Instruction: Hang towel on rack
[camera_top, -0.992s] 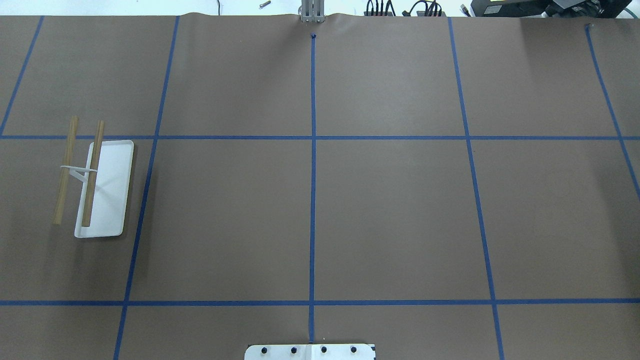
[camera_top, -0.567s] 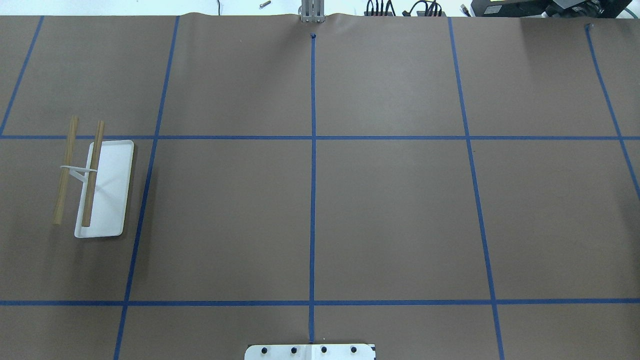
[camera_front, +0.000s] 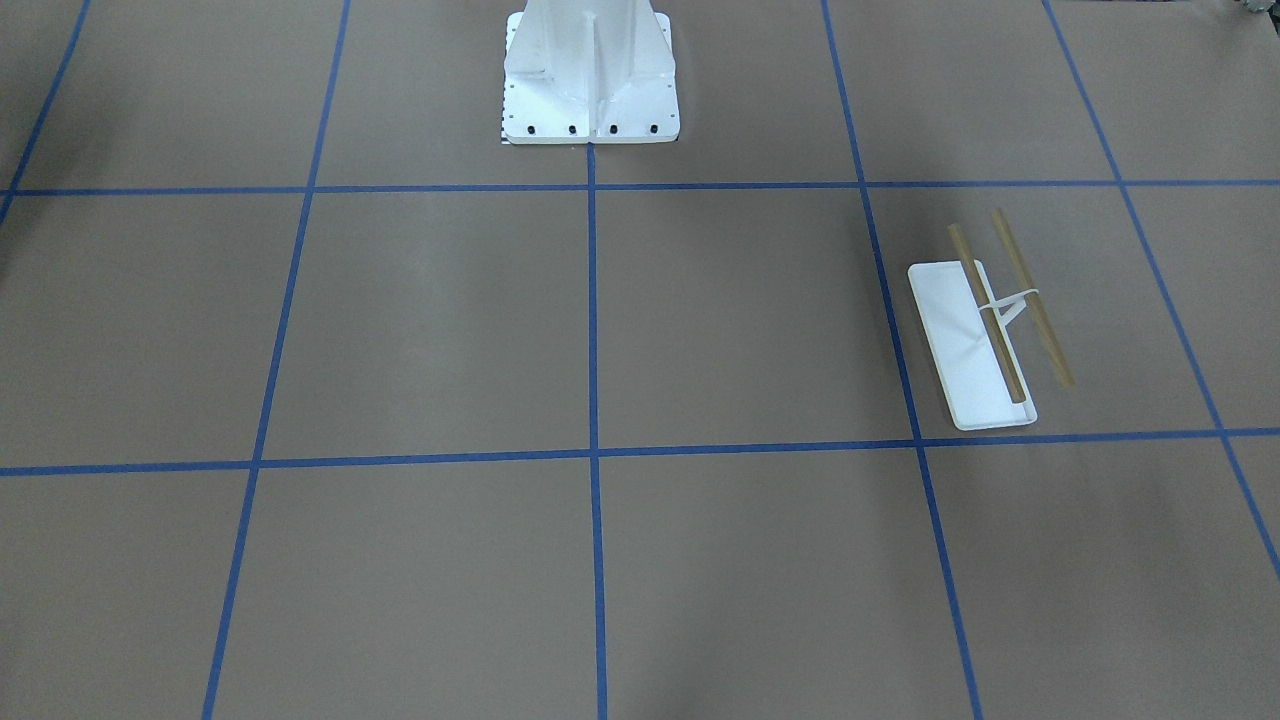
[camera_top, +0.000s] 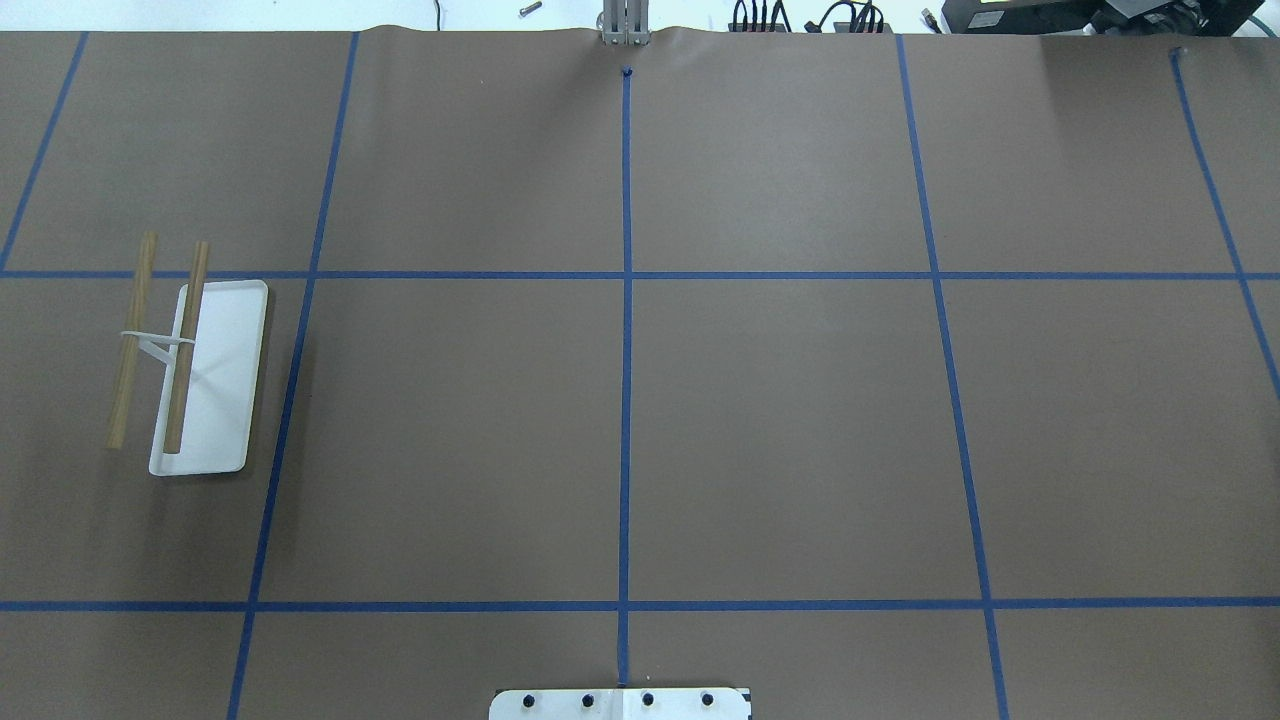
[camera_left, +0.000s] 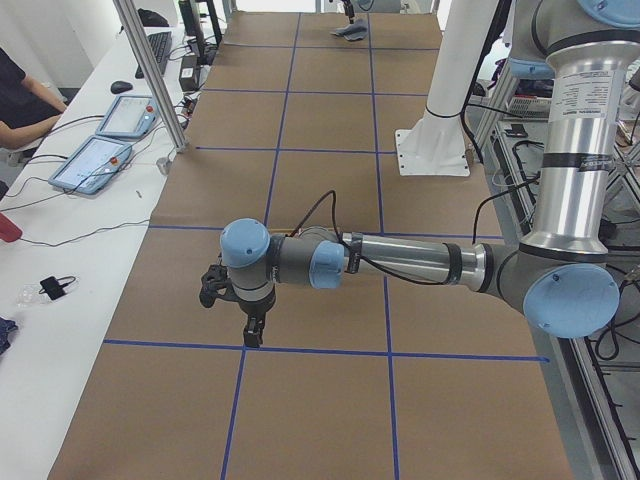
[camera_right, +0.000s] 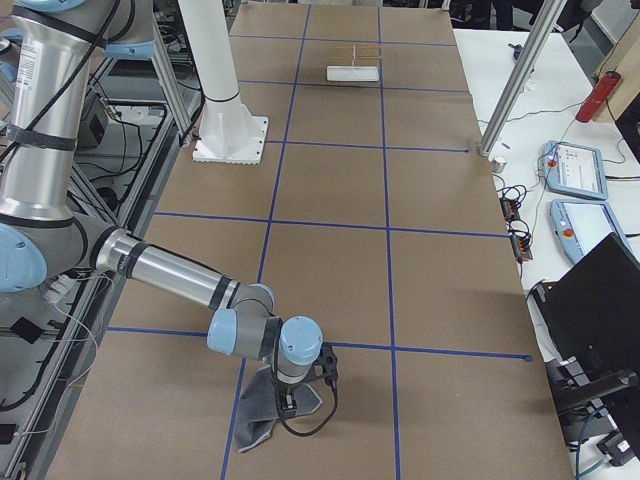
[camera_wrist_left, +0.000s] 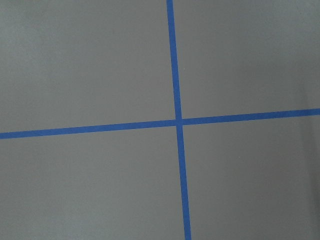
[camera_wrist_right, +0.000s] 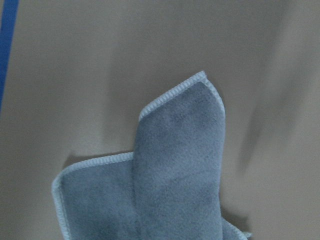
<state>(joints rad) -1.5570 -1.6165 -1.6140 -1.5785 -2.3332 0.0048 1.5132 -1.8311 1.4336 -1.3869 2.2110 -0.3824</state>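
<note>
Overall, the worktop (camera_top: 780, 430) is covered in brown paper and divided into large squares by blue tape lines (camera_top: 625, 350). A white bolted pedestal (camera_front: 590, 70) stands at its robot side. A white bench (camera_right: 520, 120) runs along the far side. It carries two control tablets (camera_right: 575, 170) and cables, and a slanted metal post (camera_right: 520, 80) rises beside it. A person (camera_left: 20, 95) sits at that bench in the view from the left end. The rack (camera_top: 205, 370) stands alone in the left part of the worktop, its white tray flat on the paper. Its two wooden rods lie parallel above and beside the tray. From the right end it shows small and far (camera_right: 352, 72). The towel (camera_right: 258, 410) lies at the opposite, right end of the worktop, well apart from the rack, grey face up and folded over itself. Its hemmed corner points away in the right wrist view (camera_wrist_right: 175, 170). The right end effector (camera_right: 290, 402) points down directly over the towel, at its right edge. Whether it touches or grips the cloth cannot be told, nor how its fingers stand. The left end effector (camera_left: 252, 336) hangs high over bare paper near a tape crossing (camera_wrist_left: 178, 121), on the left part of the worktop. Its finger state cannot be told either.
</note>
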